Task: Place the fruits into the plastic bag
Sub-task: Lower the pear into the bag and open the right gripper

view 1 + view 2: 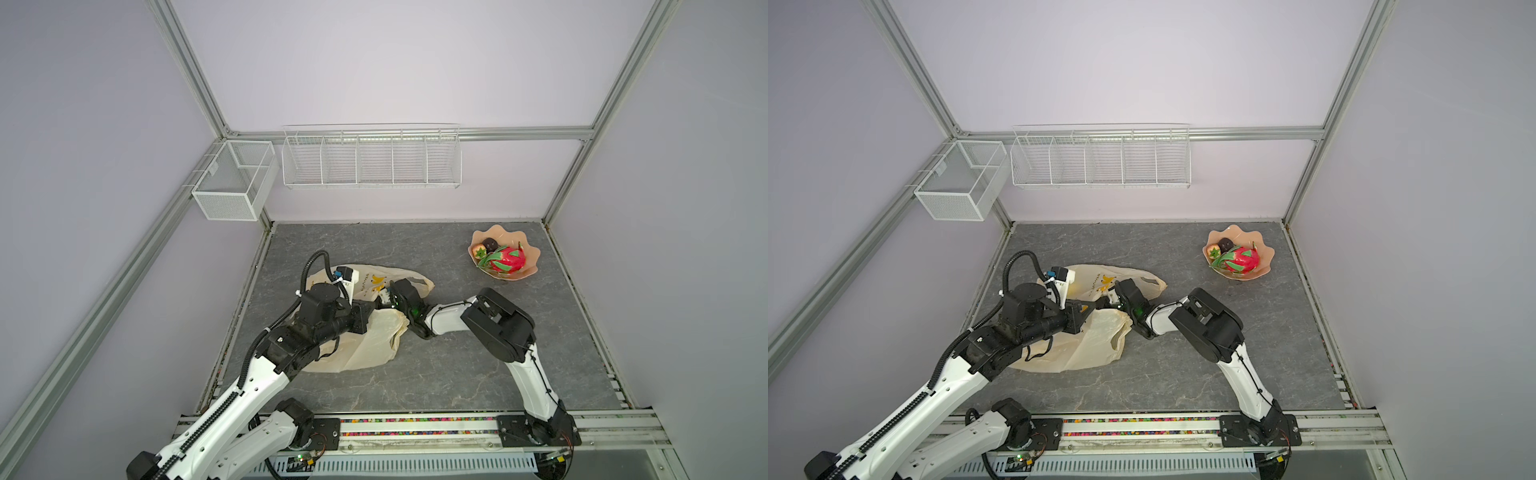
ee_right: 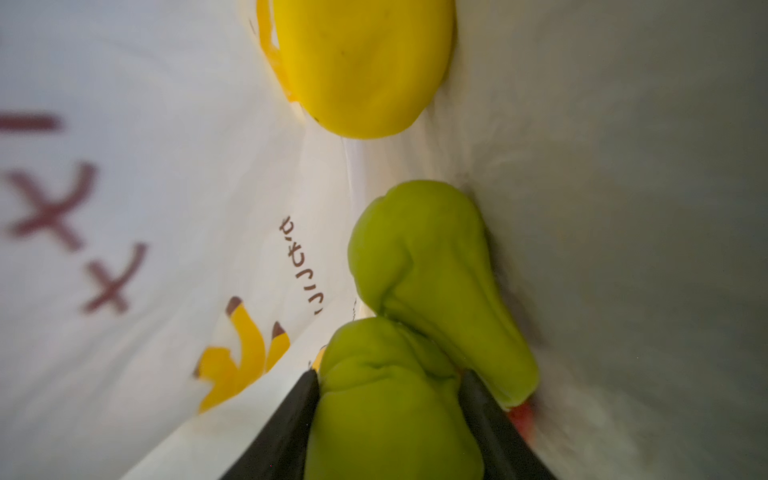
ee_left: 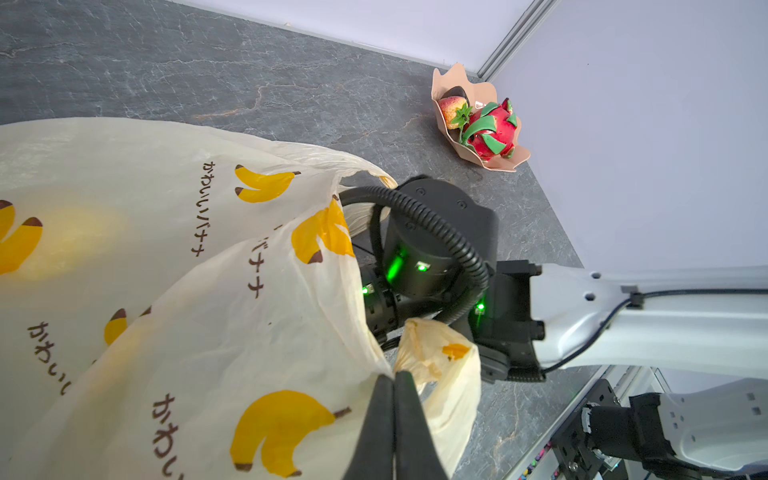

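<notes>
While the right gripper reaches inside the plastic bag, we see its jaws clasping a green lumpy fruit from both sides, the dark fingers pressed against its skin. Just past it, deeper in the bag, lies a yellow round fruit, apart from the green one. The left gripper has its jaws clenched on the bag's rim, pinching the thin film and holding the mouth raised around the right arm's wrist. In both top views we find the bag, cream with printed bananas, spread on the grey counter at about nine o'clock from its middle. At about two o'clock, near the far corner and well apart from the bag, stands a peach scalloped bowl. In it rest a red dragon fruit, a strawberry and a dark brown ball.
</notes>
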`<state>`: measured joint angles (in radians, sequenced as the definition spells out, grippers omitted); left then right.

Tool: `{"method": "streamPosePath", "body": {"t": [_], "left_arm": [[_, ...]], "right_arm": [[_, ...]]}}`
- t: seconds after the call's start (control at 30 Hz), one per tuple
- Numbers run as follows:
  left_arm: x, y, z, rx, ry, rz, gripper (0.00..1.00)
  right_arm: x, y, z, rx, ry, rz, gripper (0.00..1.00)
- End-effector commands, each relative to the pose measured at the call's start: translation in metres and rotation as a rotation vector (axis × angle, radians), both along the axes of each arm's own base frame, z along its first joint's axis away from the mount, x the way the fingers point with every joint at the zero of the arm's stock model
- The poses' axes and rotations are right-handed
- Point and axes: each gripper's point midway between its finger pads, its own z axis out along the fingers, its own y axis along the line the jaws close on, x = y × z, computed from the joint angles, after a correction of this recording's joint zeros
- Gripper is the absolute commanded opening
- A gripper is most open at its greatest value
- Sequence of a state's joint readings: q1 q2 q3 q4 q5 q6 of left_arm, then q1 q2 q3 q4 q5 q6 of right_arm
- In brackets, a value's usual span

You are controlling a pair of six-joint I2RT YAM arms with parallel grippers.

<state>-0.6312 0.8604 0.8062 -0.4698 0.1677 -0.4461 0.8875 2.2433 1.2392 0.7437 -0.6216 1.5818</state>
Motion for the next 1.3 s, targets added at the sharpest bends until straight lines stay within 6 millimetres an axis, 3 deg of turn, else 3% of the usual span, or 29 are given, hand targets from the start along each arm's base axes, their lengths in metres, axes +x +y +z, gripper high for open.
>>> {"method": "streamPosePath", "body": {"t": [0.0, 0.17, 0.33, 0.67, 0.9, 1.27], "left_arm": [[-0.001, -0.001, 0.015, -0.017, -0.034, -0.017, 0.0], [-0.003, 0.003, 0.014, -0.017, -0.039, -0.003, 0.0], [-0.005, 0.009, 0.011, -0.014, -0.039, 0.018, 0.0], [-0.008, 0.022, -0.002, 0.009, -0.02, 0.076, 0.0], [-0.007, 0.025, -0.007, 0.022, -0.014, 0.09, 0.0], [-0.006, 0.024, -0.01, 0.02, -0.015, 0.094, 0.0]], "right_arm": [[0.0, 0.012, 0.004, 0.028, 0.084, -0.019, 0.65], [-0.002, 0.006, 0.005, 0.006, 0.078, -0.018, 0.93], [0.0, -0.012, 0.011, -0.014, 0.064, -0.038, 1.0], [-0.001, -0.053, 0.018, -0.115, 0.019, -0.055, 0.93], [-0.005, -0.096, 0.011, -0.32, -0.041, -0.05, 0.88], [-0.012, -0.151, 0.037, -0.531, -0.145, -0.025, 0.88]]}}
